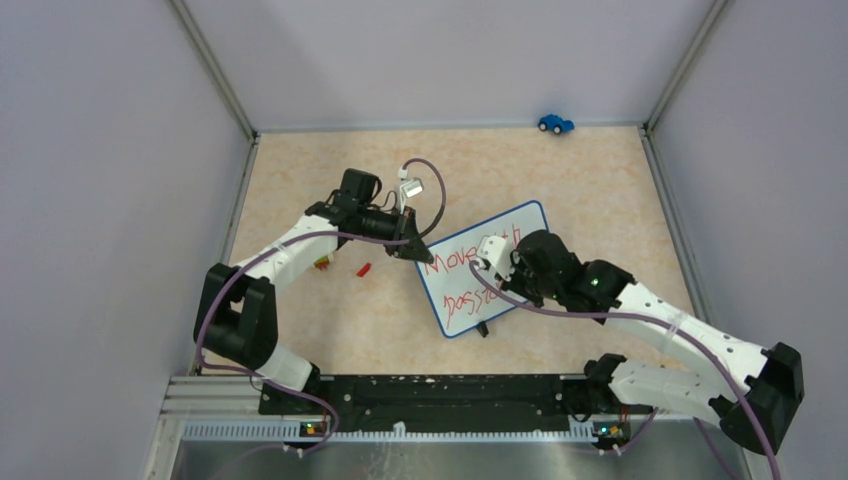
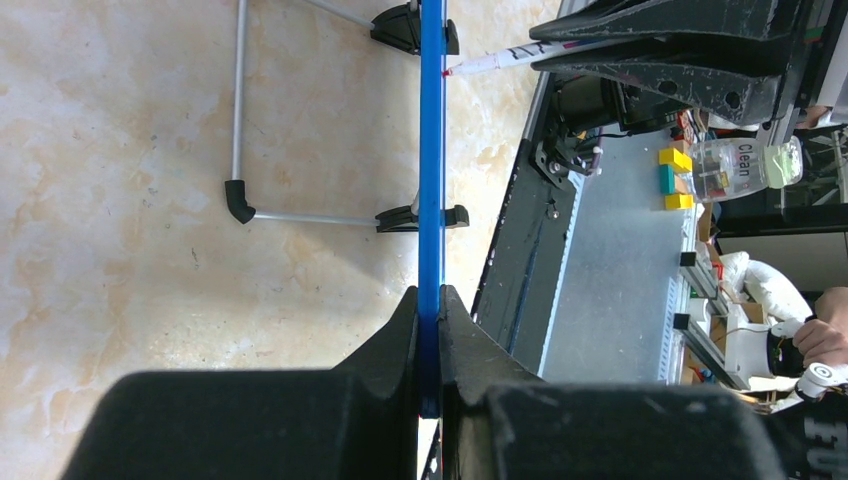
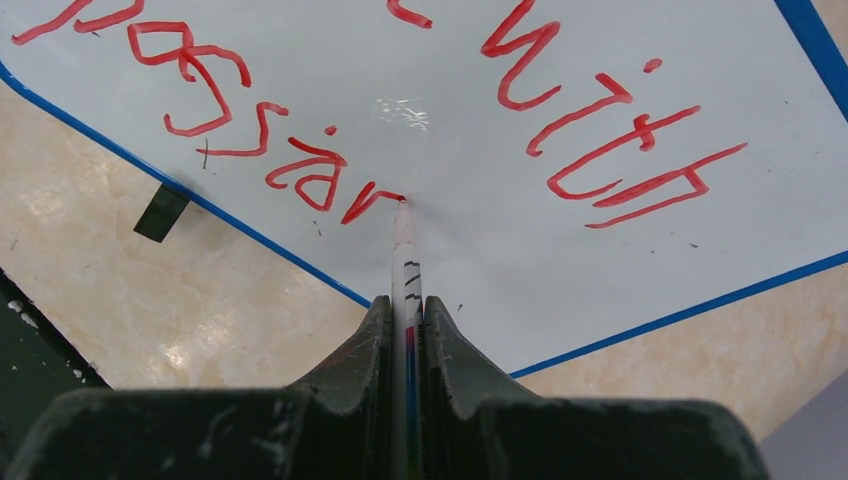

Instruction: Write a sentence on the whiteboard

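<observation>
On one whiteboard (image 1: 445, 283) — two sentence (image 3: 580, 122) lines, second perhaps "passar".

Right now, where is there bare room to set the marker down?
Free: far right, between the whiteboard and blue toy car; the near strip before the base rail. Crowded: beside the left tool and red cap.

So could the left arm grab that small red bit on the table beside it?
Probably not as things stand: the left tool is clamped on the small blue-rimmed whiteboard. The small red piece lies close by, uncovered.
</observation>
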